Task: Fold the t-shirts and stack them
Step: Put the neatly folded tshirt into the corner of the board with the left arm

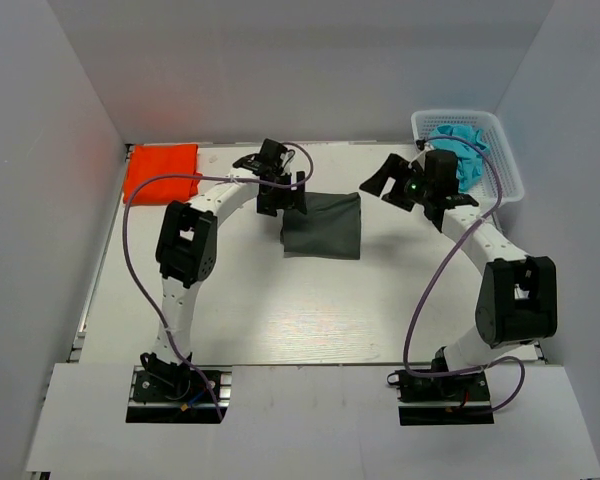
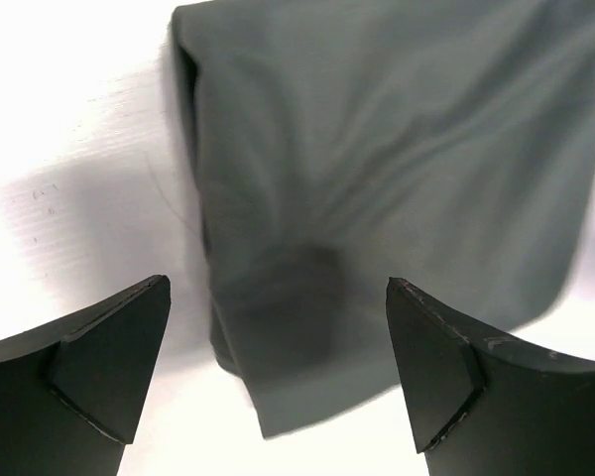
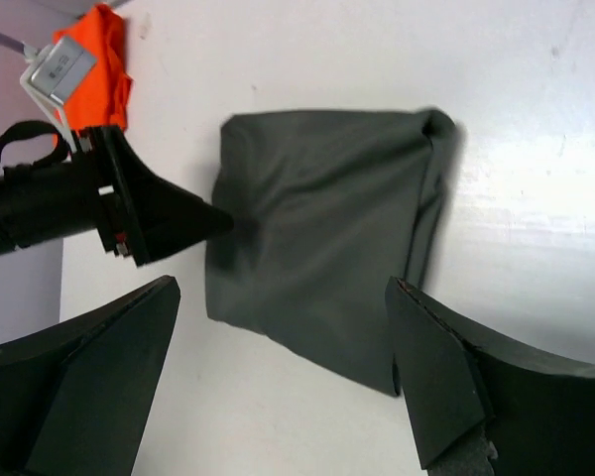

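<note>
I see a white table [image 1: 280, 320] boxed by pale walls [image 1: 300, 60]; grey shirt [image 1: 325, 225] centre, orange shirt [image 1: 162, 172] far left; left gripper [image 2: 278, 288] and right gripper [image 3: 283, 288] both splayed, empty.

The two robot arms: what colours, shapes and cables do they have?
Both the left arm and the right arm have white curved links and bulky black joint housings. A thin purple cable loops loosely along each one. The fingers are matte black wedges that taper to a point. A small green light glows on the right wrist.
</note>
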{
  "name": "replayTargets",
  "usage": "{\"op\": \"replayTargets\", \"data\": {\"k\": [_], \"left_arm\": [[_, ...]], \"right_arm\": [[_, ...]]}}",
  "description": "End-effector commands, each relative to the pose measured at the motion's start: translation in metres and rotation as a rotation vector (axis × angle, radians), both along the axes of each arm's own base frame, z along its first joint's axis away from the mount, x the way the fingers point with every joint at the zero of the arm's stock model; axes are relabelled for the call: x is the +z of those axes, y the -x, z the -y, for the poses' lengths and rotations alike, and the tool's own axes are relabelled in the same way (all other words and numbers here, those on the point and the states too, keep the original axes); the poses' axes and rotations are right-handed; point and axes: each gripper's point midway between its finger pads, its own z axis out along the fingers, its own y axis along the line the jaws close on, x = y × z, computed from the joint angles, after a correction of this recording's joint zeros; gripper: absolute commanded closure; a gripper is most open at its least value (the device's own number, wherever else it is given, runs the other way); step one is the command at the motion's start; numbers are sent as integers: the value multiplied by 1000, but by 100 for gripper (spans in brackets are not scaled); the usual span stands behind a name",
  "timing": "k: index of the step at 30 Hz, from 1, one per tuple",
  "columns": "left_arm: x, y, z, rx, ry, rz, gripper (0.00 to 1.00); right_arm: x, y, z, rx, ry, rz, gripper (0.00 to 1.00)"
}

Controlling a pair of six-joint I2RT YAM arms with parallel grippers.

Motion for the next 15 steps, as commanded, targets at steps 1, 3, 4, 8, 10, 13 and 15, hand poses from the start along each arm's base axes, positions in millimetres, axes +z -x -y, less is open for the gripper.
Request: {"op": "replayTargets", "data": {"k": [1,3,4,8,10,13,15], "left_arm": [[-19,2,-2,15,-48,-21,0],[-28,6,1,5,-57,-37,0],[-33,10,6,-19,-66,-40,3],[-58,26,19,-57,-100,-82,13],[-65,30,22,-63,-117,-88,19],[-83,37,21,-56,-165,-106,41],[-86,38,21,-54,-193,-106,60]], "right_arm": [[-1,13,12,-29,35,3,10],[5,17,14,-33,42,20,10],[6,20,13,-30,44,22,10],[7,28,18,-39,57,31,10],[5,29,21,-51,68,28,10],[-1,33,26,-73,90,17,10],[-5,36,30,-85,100,8,10]]}}
